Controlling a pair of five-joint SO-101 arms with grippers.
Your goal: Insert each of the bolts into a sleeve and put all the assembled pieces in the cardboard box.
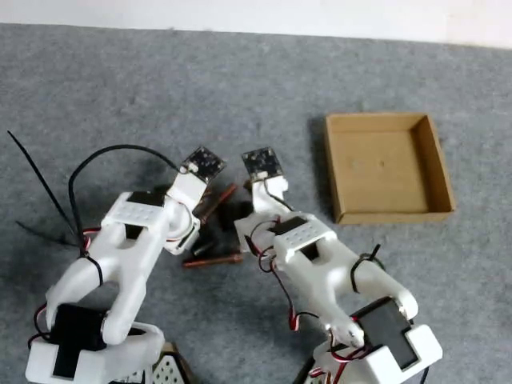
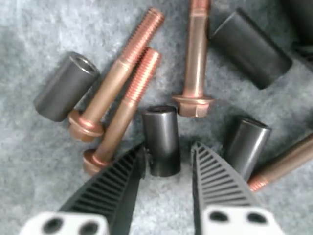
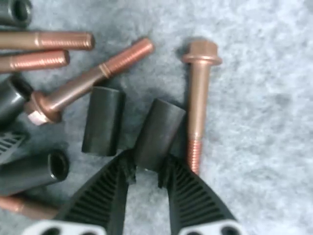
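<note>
The left claw [image 2: 168, 149] is spread apart around a black sleeve [image 2: 161, 139] lying on the grey bench [image 1: 120, 80] among loose copper bolts [image 2: 195, 58]. The right claw [image 3: 146, 164] is clamped on the end of a slanted sleeve [image 3: 157, 129]. The cardboard box [image 1: 390, 216] sits well apart from this pile.

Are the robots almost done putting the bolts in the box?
No, just starting. The box is empty and the bolts lie loose. The left gripper is open around one sleeve; the right gripper pinches another sleeve. Every joining and boxing is left.
</note>
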